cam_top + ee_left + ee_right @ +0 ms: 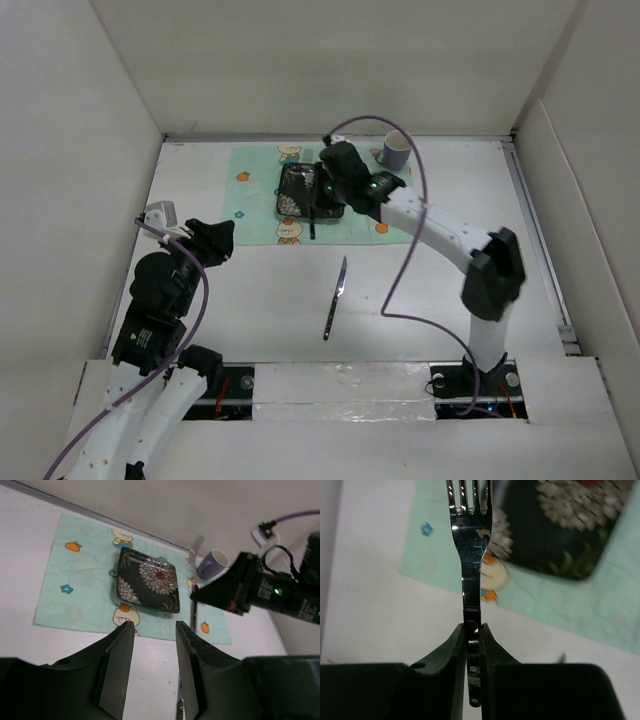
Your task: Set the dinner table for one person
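Right gripper (473, 628) clamps slim steel fork (470, 555) by handle; it may swivel onto dark floral square plate (565, 525). Left gripper (154, 630) stands apart, empty.

Across the far middle of the dinner table (250, 300), a mat (255, 200). On the mat, about midway, a plate (296, 190). At the mat's far right corner, a mug (394, 152). In the air above the plate, a fork (470, 555), handle between the right gripper's (472, 630) fingers. Nearer than the mat and well apart from it, mid-table, a knife (337, 298) on the bare top. Left of the knife, off the mat's near left corner, the left gripper (154, 627).
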Robot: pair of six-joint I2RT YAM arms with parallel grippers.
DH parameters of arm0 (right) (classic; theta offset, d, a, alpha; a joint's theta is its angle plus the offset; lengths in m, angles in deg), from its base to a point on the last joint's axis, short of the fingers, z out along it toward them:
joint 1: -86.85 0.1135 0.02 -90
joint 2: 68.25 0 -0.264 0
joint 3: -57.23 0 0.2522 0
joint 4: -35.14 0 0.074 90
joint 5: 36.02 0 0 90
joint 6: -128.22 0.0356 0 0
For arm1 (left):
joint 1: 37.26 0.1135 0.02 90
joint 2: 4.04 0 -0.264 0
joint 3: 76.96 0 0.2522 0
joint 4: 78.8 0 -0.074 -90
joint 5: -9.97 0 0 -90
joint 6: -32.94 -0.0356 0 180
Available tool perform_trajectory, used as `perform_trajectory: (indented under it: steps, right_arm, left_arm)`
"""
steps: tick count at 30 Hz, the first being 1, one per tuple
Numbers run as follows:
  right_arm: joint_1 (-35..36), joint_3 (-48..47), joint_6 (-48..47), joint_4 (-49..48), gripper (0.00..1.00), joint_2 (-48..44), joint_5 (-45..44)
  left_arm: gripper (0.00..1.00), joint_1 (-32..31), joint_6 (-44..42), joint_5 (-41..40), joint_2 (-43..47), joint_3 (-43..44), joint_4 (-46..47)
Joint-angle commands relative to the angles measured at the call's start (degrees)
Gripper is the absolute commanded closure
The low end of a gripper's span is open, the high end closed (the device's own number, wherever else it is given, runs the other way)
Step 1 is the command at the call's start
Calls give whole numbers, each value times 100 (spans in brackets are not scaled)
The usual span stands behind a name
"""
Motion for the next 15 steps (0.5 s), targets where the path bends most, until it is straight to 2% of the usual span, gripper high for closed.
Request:
perform_trajectory:
  steps: [1,3,4,8,12,15]
  right_arm:
    - [138,-1814,-72,-70,100,1431,366]
    - [200,-2737,-10,325,100,2085,315]
    - [269,-3655,60,484,100,2714,288]
    - [270,-5295,481,943,100,3921,252]
    - [392,-5343,929,250,100,4293,227]
    - [446,-5745,1027,38,100,4740,216]
  left_arm:
    - [64,50,300,-536,-138,283,-63]
    - [64,50,388,-729,-112,292,-133]
    - [64,50,406,-730,-112,301,-142]
    - [64,50,529,-940,29,283,-160]
    - [62,50,652,-985,20,319,-212]
    - [62,50,652,-906,11,319,-204]
